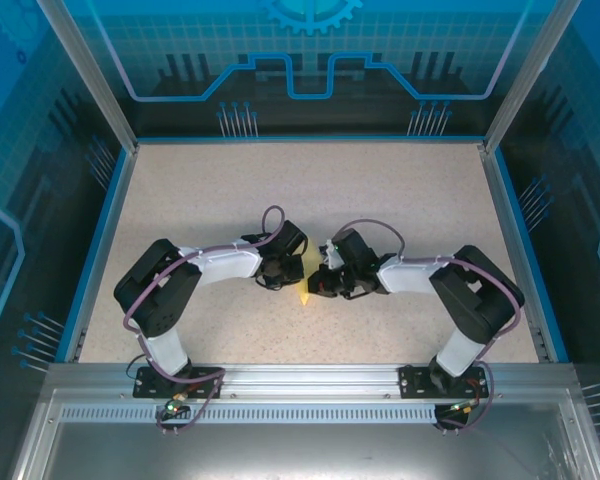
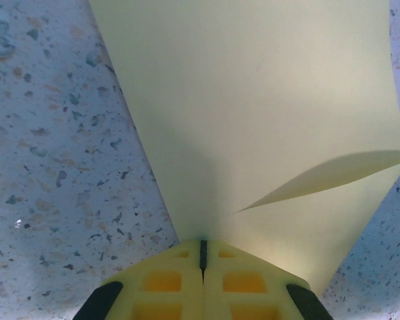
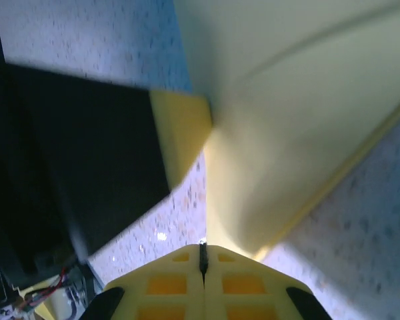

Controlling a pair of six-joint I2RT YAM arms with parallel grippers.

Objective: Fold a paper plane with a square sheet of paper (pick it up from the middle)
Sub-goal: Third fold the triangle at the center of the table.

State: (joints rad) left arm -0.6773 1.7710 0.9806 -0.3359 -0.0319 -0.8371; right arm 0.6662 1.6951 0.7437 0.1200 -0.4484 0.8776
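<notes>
The square sheet of paper (image 1: 306,270) is pale yellow and lies on the speckled table between my two grippers at mid table. In the left wrist view the sheet (image 2: 267,100) narrows down into my left gripper (image 2: 203,257), which is shut on its edge; a folded flap (image 2: 333,177) lifts at the right. My right gripper (image 3: 203,257) is shut with the sheet (image 3: 287,100) running into its tips, a crease along the right side. My left gripper (image 1: 290,268) and right gripper (image 1: 318,280) face each other closely. The arms hide most of the paper, so a paper plane's shape cannot be told.
The speckled table (image 1: 280,190) is walled by a blue rim (image 1: 100,250) and clear panels. In the right wrist view the left arm's black body (image 3: 73,167) and one yellow finger (image 3: 180,127) stand close on the left. The arm bases sit on the near metal rail (image 1: 300,380).
</notes>
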